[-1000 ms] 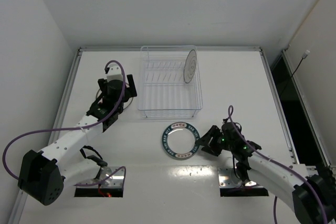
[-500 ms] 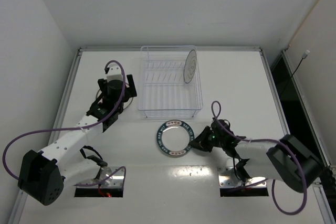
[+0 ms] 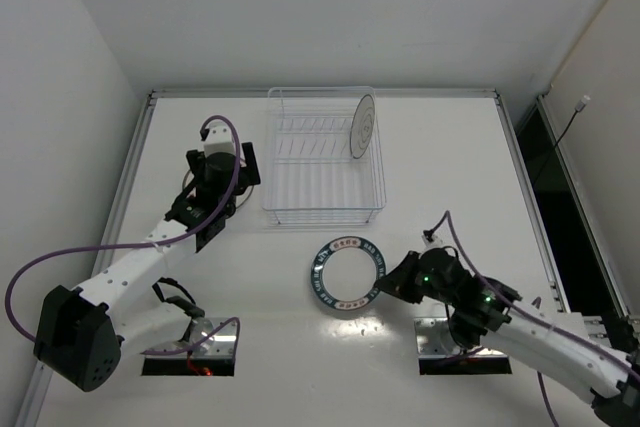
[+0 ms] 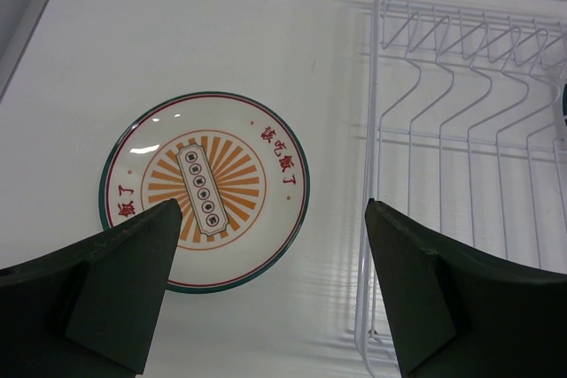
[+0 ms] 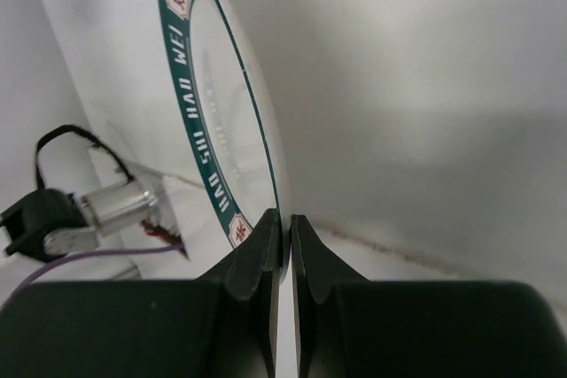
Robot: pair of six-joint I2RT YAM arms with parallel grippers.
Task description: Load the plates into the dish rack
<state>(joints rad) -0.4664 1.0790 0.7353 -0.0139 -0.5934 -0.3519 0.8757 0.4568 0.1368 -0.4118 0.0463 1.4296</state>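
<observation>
The teal-rimmed plate [image 3: 349, 272] is in front of the dish rack [image 3: 322, 211]. My right gripper [image 3: 392, 283] is shut on the plate's right rim; in the right wrist view the plate [image 5: 213, 121] stands edge-on between the closed fingers [image 5: 266, 250]. The grey-ringed plate [image 3: 364, 127] stands upright in the rack's right end. My left gripper [image 3: 246, 163] is open, left of the rack. The left wrist view shows it [image 4: 270, 223] hovering above the orange-patterned plate [image 4: 205, 188], which lies flat beside the rack's wall [image 4: 373, 130]. That plate is partly hidden under the arm in the top view.
The white table has raised rails at its left [image 3: 135, 162] and right [image 3: 520, 167] edges. Two cut-outs with arm mounts [image 3: 190, 355] [image 3: 455, 357] sit at the near edge. A purple cable [image 3: 45, 267] loops off the left arm.
My right arm swung in toward the teal-rimmed plate, then drew back with the plate's rim in its fingers. The plate shifted slightly right and nearer. The left arm has not moved.
</observation>
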